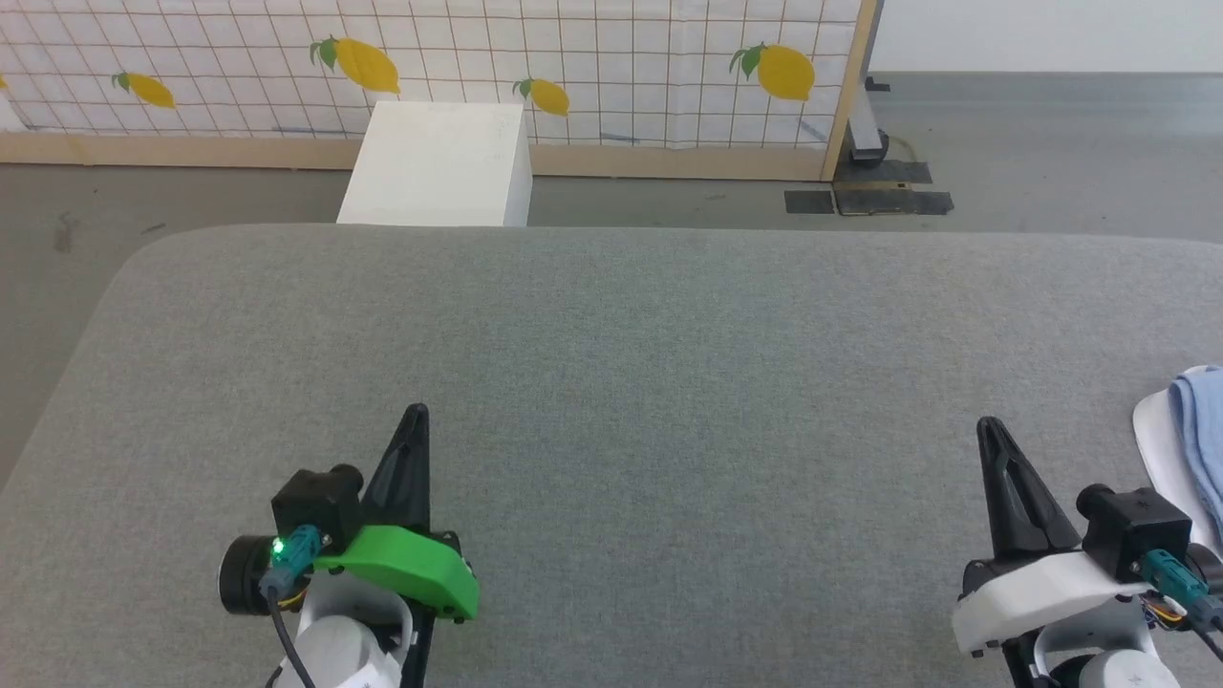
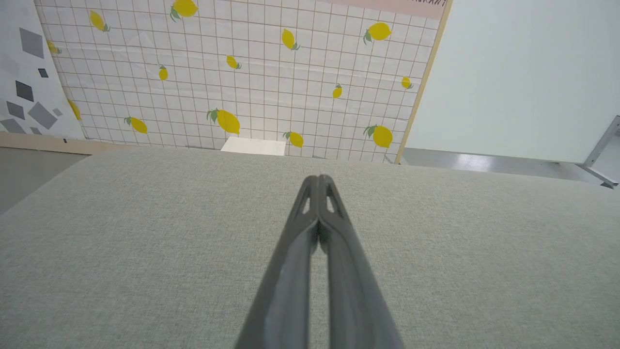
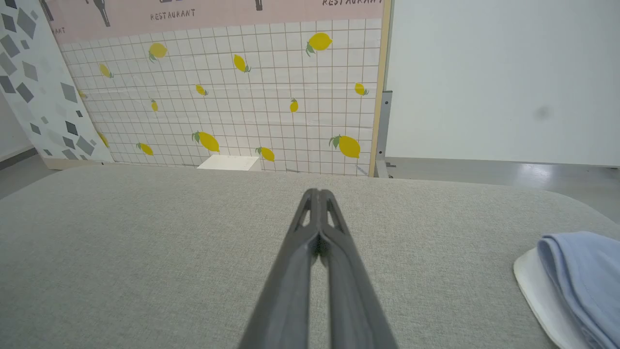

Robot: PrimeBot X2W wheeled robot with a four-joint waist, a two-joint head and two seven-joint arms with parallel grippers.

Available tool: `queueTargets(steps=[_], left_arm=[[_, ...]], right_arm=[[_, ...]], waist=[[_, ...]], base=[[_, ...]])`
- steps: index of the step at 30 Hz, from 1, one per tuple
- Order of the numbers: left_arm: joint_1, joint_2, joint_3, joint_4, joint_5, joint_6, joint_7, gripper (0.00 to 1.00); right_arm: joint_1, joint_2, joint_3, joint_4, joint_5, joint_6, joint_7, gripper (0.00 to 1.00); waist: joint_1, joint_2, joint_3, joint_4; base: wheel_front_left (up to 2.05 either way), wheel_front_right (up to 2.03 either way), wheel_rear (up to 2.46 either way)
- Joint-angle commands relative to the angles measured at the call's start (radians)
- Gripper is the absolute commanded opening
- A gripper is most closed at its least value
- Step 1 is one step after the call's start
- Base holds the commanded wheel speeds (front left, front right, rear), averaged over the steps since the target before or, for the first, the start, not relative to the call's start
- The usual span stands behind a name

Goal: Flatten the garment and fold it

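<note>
Nearest the camera, both arms sit low at the front edge of the grey fabric-covered surface [image 1: 611, 363]. The left gripper [image 1: 417, 419], the one with the green cover, has its two dark fingers pressed tight together with nothing between them, and its wrist view shows the same thing: tips touching over bare cloth [image 2: 318, 183]. Same deal with the right gripper [image 1: 990, 430], white cover, fingers closed all the way on nothing, tips meeting in its own wrist view too [image 3: 317, 195]. Both point away from the robot and they're well apart from each other. The garment [image 1: 1206, 430] is way off at the right edge of the head view, just to the right of the right gripper but not touching it. It's a bunched-up light blue lump with a white fabric section [image 1: 1154, 444] poking out on the side toward the gripper, and part of it is cut off by the frame. The right wrist view shows it at lower right, blue folds [image 3: 581, 276] lying over the white bit [image 3: 535, 286]. Past the far edge of the surface there's a white box [image 1: 439, 167] on the grey floor [image 1: 1051, 153], then a lemon-print grid backdrop [image 1: 621, 86] in a wooden frame, with some dark tape patches [image 1: 868, 201] by its right post.
</note>
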Motion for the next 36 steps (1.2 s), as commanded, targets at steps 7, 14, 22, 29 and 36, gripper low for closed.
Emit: queueTargets(steps=[7, 14, 22, 29, 36], left_arm=[[0.028, -0.001, 0.011, -0.022, 0.024, 0.012, 0.021, 0.00], [0.037, -0.002, 0.018, -0.040, 0.038, 0.016, 0.037, 0.00], [0.046, -0.002, 0.025, -0.059, 0.053, 0.020, 0.053, 0.00], [0.054, -0.002, 0.032, -0.075, 0.066, 0.023, 0.067, 0.00], [0.062, -0.003, 0.038, -0.092, 0.079, 0.027, 0.081, 0.00]], right_arm=[[-0.001, 0.000, 0.007, -0.011, -0.012, 0.000, 0.013, 0.00], [-0.002, 0.001, 0.011, -0.015, -0.018, 0.000, 0.021, 0.00], [-0.002, 0.001, 0.015, -0.019, -0.024, -0.001, 0.030, 0.00], [-0.003, 0.001, 0.019, -0.022, -0.030, -0.001, 0.038, 0.00], [-0.003, 0.001, 0.022, -0.026, -0.035, -0.001, 0.046, 0.00]], waist=[[0.0000, 0.0000, -0.001, -0.004], [0.0000, 0.0000, -0.003, -0.008], [0.0000, 0.0000, -0.005, -0.013], [0.0000, 0.0000, -0.006, -0.017], [0.0000, 0.0000, -0.007, -0.021]], base=[[0.00, 0.00, 0.00], [0.00, 0.00, 0.00], [0.00, 0.00, 0.00], [0.00, 0.00, 0.00], [0.00, 0.00, 0.00]])
